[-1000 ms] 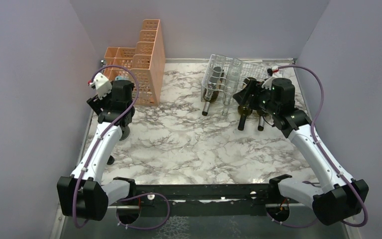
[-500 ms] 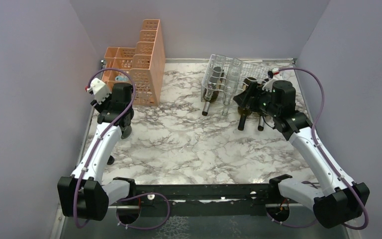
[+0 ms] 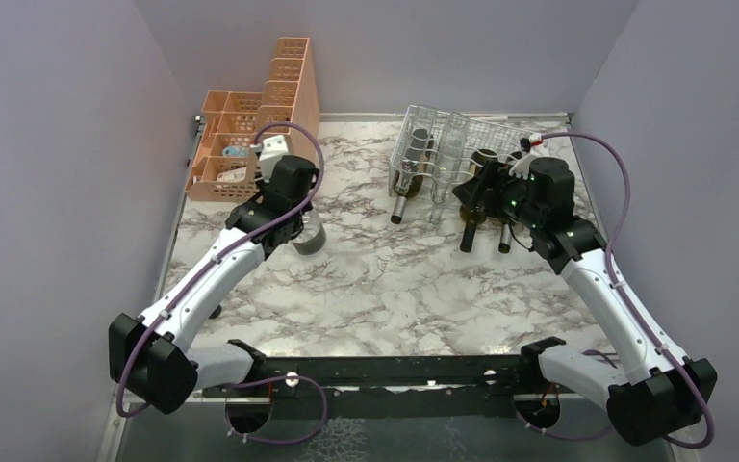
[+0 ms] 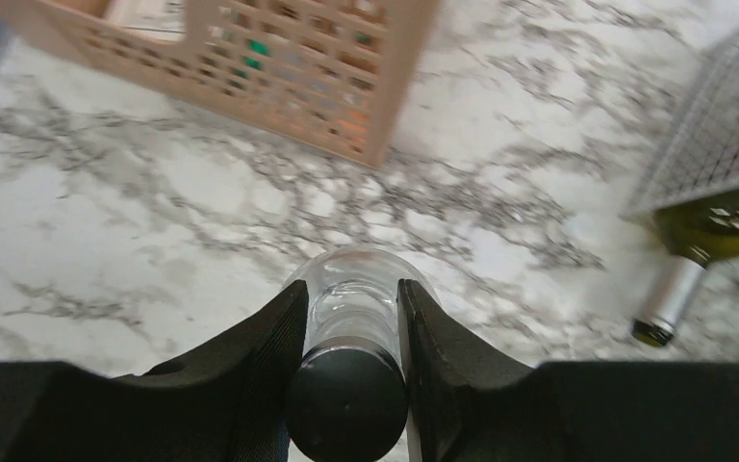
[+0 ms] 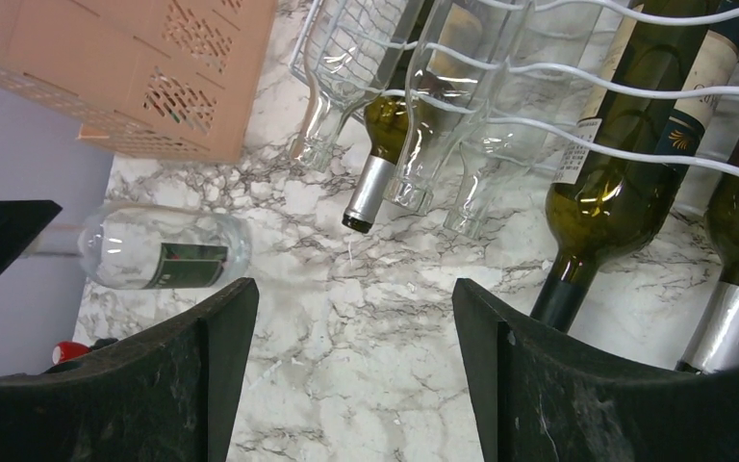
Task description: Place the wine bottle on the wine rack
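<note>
While the left gripper [image 4: 351, 332] is clamped narrow on the neck of the clear wine bottle [image 4: 354, 277], its 2 fingers [image 4: 269, 356] press either side of the glass just past the black cap [image 4: 346, 409]. In the top view this bottle is left of centre, below the peach organizer [image 3: 260, 125] and well apart from the wine rack [image 3: 443, 144] at the upper right. Whether its base touches the marble table [image 3: 394, 298] cannot be told. The right gripper [image 5: 346, 371] stands wide and holds nothing, just in front of the rack. Green and clear bottles [image 5: 597, 202] lie in the wire cradles. In the top view 4 necks [image 3: 466, 237] project from the rack toward the lower edge of the frame.
</note>
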You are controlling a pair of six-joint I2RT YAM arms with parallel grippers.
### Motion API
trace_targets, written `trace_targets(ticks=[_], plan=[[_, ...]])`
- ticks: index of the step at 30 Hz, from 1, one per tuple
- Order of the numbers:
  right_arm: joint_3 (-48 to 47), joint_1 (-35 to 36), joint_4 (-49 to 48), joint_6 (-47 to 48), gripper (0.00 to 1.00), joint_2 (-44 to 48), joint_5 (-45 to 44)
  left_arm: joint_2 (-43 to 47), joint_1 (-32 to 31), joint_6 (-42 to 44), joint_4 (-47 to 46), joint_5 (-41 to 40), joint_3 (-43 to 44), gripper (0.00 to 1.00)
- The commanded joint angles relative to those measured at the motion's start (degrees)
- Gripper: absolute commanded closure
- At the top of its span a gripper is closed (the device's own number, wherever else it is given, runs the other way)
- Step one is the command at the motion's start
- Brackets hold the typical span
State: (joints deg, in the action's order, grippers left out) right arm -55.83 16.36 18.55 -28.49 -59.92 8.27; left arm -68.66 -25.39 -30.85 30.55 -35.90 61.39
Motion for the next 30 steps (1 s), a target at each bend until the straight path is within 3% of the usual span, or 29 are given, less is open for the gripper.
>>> trace_targets(ticks=[1, 10, 17, 22, 26, 30], plan=[[0.8, -0.5, 0.5, -0.1, 0.24, 1.6, 0.8, -1.8, -6.4, 1.8, -3.9, 4.5, 6.1, 1.00], [-1.1, -0.5, 2.0, 5.9, 0.24, -0.1, 6.6, -3.6, -10.6, 8.8, -8.8, 13.4, 4.6, 0.97], [-2.9, 0.3, 2.1, 9.9, 0.26, -3.1, 13.9, -3.2, -10.6, 11.8, -11.0, 16.6, 3.0, 0.41], [-5.1, 6.5, 1.9, 11.6, 0.26, -5.7, 10.8, -1.1, -10.6, 13.6, -13.0, 21.1, 3.6, 0.25], [-7.7, 14.4, 1.6, 12.7, 0.26, -8.8, 6.1, 2.9, -10.7, 14.7, -14.5, 21.5, 4.7, 0.20], [-10.6, 21.0, 0.1, 13.5, 0.26, -12.5, 3.4, 9.5, -10.6, 15.5, -15.4, 15.5, 4.7, 0.18]])
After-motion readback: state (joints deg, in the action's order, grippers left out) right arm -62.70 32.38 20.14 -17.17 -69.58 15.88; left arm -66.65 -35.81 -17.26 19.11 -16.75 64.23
